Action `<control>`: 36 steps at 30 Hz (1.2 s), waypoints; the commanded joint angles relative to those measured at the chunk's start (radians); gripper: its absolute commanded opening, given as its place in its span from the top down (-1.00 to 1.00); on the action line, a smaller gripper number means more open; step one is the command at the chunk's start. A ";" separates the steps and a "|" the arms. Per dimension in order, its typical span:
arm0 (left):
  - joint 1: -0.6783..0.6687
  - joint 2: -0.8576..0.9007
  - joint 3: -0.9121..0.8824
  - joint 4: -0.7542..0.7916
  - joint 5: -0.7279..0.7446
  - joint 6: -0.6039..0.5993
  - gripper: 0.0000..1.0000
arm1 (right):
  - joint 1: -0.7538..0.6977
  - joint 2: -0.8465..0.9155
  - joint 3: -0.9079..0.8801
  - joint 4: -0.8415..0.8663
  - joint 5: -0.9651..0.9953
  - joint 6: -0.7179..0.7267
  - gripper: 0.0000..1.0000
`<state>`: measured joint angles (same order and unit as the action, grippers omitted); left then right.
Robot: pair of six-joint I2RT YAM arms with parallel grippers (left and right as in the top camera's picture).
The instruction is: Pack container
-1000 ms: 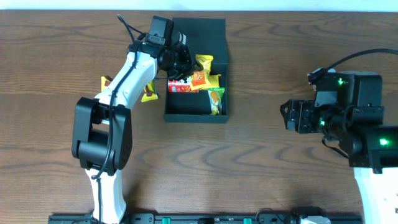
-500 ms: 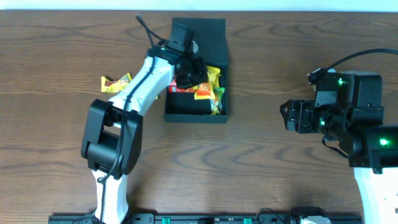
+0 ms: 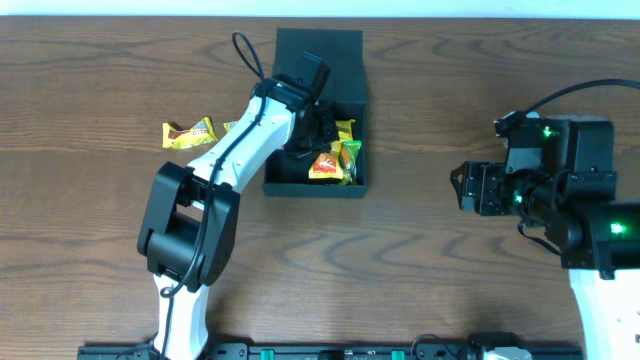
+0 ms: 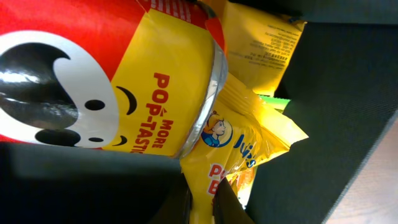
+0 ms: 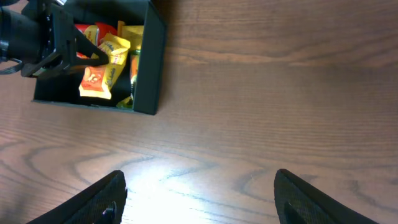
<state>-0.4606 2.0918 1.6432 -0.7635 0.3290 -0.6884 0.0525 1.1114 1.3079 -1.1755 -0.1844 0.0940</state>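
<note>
— What colour is the box?
— Plain dark teal-green, nearly black in shade. The table is brown with wavy wood grain.
— And the can?
— Red and yellow, with a black moustache on white and red lettering on the yellow.
— The packets?
— The yellow packet has blue letters and an orange patch. There is a green packet, and another yellow packet.
— The arms?
— The left arm is white with black joints. The right arm is black with green lights.
</note>
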 commanded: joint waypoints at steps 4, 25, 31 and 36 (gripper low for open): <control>-0.012 -0.011 -0.011 -0.003 -0.124 -0.032 0.88 | -0.005 -0.005 0.012 -0.005 -0.007 -0.013 -0.52; -0.032 -0.142 -0.012 -0.053 -0.224 -0.040 0.88 | -0.005 -0.005 0.012 -0.006 -0.034 -0.013 -0.51; -0.051 -0.142 -0.012 -0.095 -0.181 -0.022 0.88 | -0.005 -0.005 0.012 -0.003 -0.034 -0.013 -0.50; -0.083 -0.144 -0.011 -0.050 -0.157 0.007 0.88 | -0.005 -0.005 0.012 0.001 -0.034 -0.013 -0.51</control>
<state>-0.5255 1.9450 1.6402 -0.8379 0.1535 -0.7101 0.0525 1.1114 1.3079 -1.1778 -0.2100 0.0940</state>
